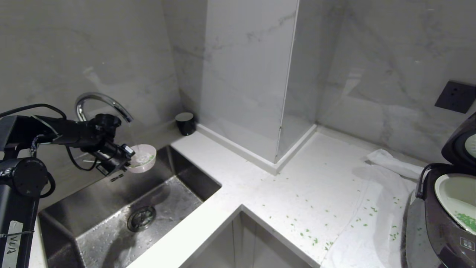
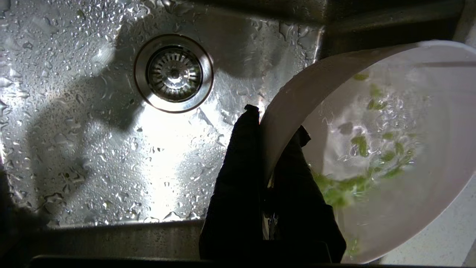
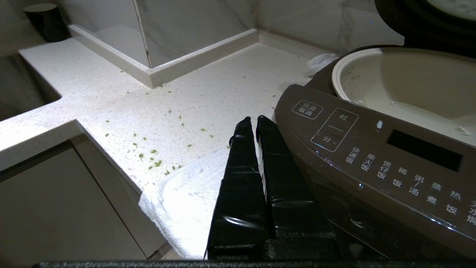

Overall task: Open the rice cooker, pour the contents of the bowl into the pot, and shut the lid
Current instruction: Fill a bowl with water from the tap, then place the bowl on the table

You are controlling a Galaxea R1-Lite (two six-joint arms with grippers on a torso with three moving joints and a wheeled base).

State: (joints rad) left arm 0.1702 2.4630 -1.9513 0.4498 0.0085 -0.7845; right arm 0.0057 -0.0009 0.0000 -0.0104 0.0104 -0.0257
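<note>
The bowl (image 1: pixel 142 158) hangs over the sink (image 1: pixel 111 230), its rim pinched by the left gripper (image 1: pixel 126 158), wet green bits (image 2: pixel 357 182) clinging inside. Far off on the counter the rice cooker (image 1: pixel 442 223) stands with lid (image 1: pixel 461 143) up and greens already in the pot (image 1: pixel 455 201) (plenty spilled too). Closing the lid remains. The right gripper (image 3: pixel 253 124), fingers pressed together, idles beside the cooker.

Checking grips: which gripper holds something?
The left gripper, jaws clamped on the bowl rim over the sink; the right gripper is shut, empty.
</note>
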